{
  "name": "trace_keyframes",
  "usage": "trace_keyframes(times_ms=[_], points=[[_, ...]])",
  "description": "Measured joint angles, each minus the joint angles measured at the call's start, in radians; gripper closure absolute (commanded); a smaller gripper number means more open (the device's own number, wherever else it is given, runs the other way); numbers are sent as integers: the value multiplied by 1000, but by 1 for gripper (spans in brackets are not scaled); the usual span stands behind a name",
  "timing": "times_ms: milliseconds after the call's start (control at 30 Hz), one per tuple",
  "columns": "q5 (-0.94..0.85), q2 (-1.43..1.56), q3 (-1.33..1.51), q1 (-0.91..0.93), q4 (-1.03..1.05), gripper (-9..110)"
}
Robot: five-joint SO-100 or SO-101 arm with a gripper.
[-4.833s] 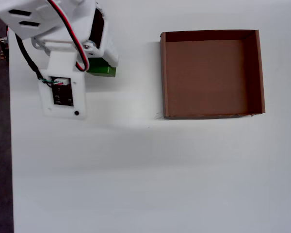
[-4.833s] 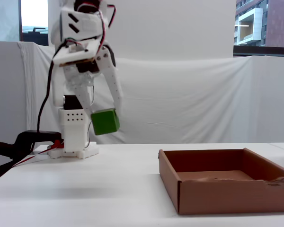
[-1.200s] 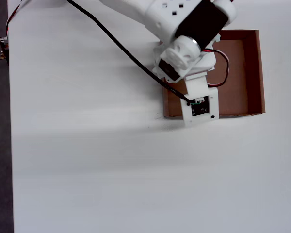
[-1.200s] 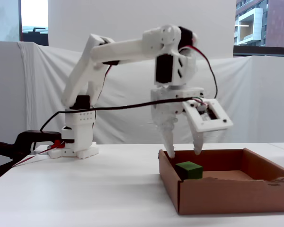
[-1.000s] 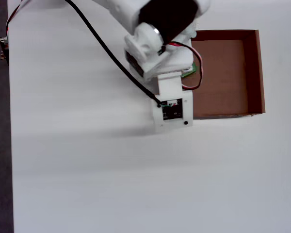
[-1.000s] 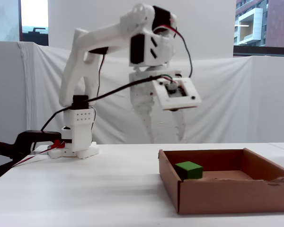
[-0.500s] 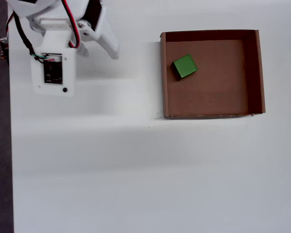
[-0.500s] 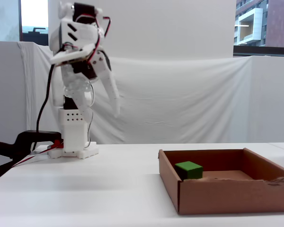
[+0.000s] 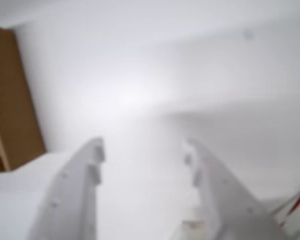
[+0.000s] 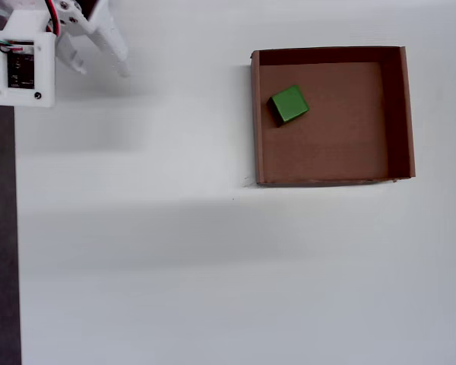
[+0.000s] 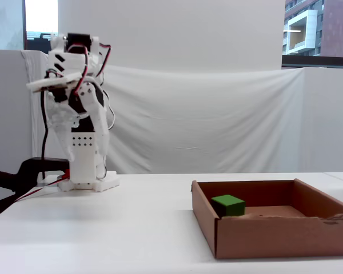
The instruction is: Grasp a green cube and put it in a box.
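Note:
The green cube (image 10: 289, 104) lies inside the brown cardboard box (image 10: 327, 152), near its upper left corner in the overhead view. In the fixed view the cube (image 11: 228, 205) rests on the floor of the box (image 11: 274, 237) at its left side. My gripper (image 10: 102, 70) is far from the box, at the top left of the overhead view, folded back and raised over the arm's base (image 11: 86, 177). In the blurred wrist view the gripper (image 9: 142, 150) is open and empty over white table. A brown part of the box (image 9: 15, 100) shows at the left edge there.
The white table ends at a dark strip (image 10: 0, 228) along the left of the overhead view. A black clamp (image 11: 23, 171) and cables sit left of the arm's base. A white cloth backdrop (image 11: 217, 114) stands behind the table.

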Motion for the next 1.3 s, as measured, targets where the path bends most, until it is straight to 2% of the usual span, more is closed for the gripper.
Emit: trace_keyframes(times_ms=[333, 800, 1300], points=[[-89, 181, 204, 91, -9, 79], [-91, 436, 439, 127, -9, 79], [-91, 477, 494, 146, 20, 79]])
